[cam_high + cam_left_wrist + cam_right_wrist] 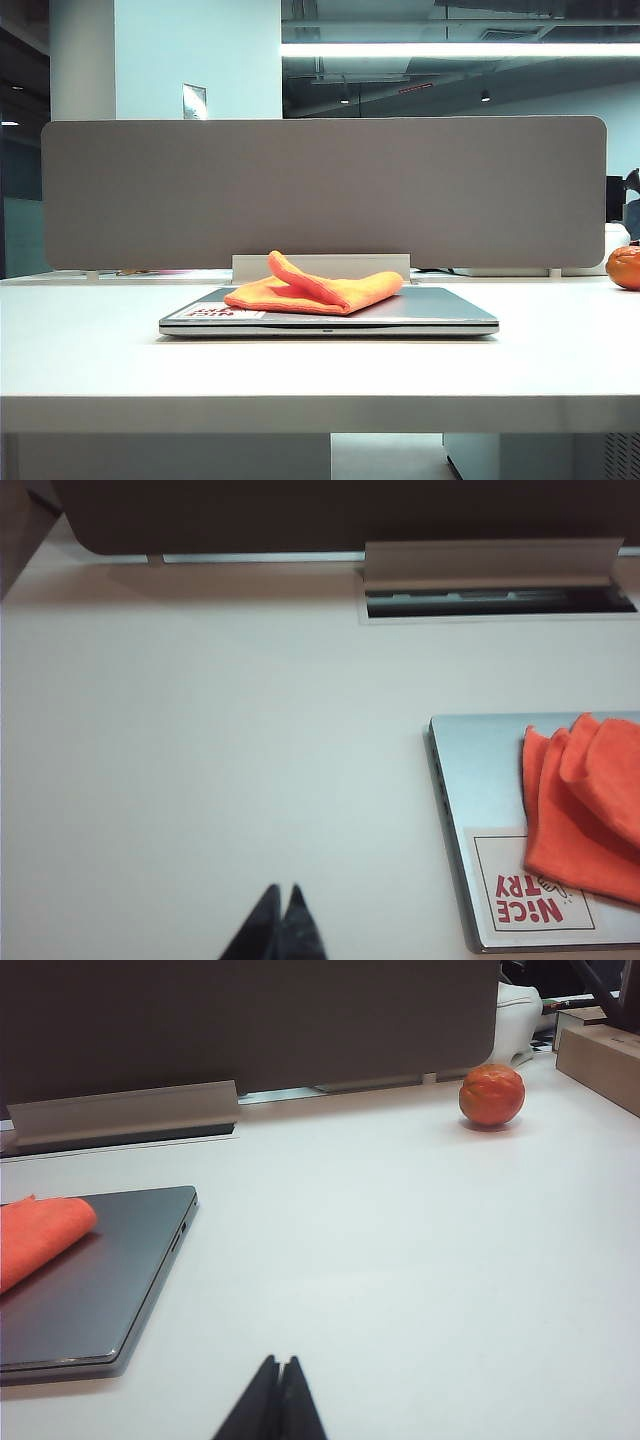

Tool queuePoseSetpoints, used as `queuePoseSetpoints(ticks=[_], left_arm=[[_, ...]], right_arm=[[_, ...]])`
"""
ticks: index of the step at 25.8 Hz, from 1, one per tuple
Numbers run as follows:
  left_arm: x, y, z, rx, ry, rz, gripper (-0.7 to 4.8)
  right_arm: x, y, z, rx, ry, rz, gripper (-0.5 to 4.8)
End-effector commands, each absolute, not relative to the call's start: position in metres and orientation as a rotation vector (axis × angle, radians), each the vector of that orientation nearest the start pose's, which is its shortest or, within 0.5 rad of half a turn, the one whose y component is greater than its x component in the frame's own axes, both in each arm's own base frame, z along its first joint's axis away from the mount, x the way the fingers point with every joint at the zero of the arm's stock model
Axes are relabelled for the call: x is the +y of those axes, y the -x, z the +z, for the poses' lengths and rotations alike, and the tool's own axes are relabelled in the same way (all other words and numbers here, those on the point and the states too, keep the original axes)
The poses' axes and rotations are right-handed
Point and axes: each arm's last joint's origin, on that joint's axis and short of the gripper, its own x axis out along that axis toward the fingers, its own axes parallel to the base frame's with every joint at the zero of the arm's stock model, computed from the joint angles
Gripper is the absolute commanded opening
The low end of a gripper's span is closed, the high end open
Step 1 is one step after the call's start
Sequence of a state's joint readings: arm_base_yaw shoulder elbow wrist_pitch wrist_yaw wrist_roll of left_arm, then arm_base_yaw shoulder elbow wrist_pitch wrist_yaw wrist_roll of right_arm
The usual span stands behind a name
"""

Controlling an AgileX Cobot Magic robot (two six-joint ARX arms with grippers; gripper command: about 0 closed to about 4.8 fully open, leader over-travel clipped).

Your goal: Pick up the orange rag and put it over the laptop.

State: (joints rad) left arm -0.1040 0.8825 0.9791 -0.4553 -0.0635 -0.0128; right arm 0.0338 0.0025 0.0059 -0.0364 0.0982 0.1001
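Both pincers (279,905) (279,1375) closed, bodies unseen.

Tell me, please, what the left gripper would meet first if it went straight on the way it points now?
Probably only the bare white table: the left gripper, fingers together, points past the thin silver-grey laptop toward the grey partition panel, though depth is unclear.

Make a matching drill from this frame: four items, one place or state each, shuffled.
Items:
1. orange rag
2. laptop
3. orange ball
4. left gripper

States:
A. shut, holding nothing, above bare table
B. closed, flat on the table
C. far right, near the divider
D. folded, lying on the lid

Pairs: 1-D, 2-B, 3-C, 4-A
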Motion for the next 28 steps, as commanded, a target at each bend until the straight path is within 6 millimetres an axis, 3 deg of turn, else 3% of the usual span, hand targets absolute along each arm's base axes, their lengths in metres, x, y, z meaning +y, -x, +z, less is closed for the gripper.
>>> queuePoseSetpoints(ticks=[1, 6, 15, 21, 28], left_arm=[[-0.015, -0.165, 0.342, 0.322, 0.007, -0.033, -0.06], [-0.012, -0.135, 0.311, 0.312, 0.007, -0.032, -0.06], [-0.007, -0.091, 0.294, 0.241, 0.013, -0.032, -0.06], [-0.006, -0.076, 0.296, 0.194, 0.018, -0.034, -0.06], [-0.004, -0.076, 0.295, 0.196, 0.004, 0.018, -0.06]], right_arm=[[0.0, -0.097, 0.162, 0.021, -0.099, -0.069, -0.05], [0.0, -0.097, 0.162, 0.021, -0.099, -0.069, -0.05], [0.0, -0.097, 0.162, 0.021, -0.099, -0.069, -0.05], [0.0, -0.097, 0.162, 0.021, -0.099, -0.069, -0.05], [0.0, -0.097, 0.162, 0.021, -0.099, -0.069, -0.05]])
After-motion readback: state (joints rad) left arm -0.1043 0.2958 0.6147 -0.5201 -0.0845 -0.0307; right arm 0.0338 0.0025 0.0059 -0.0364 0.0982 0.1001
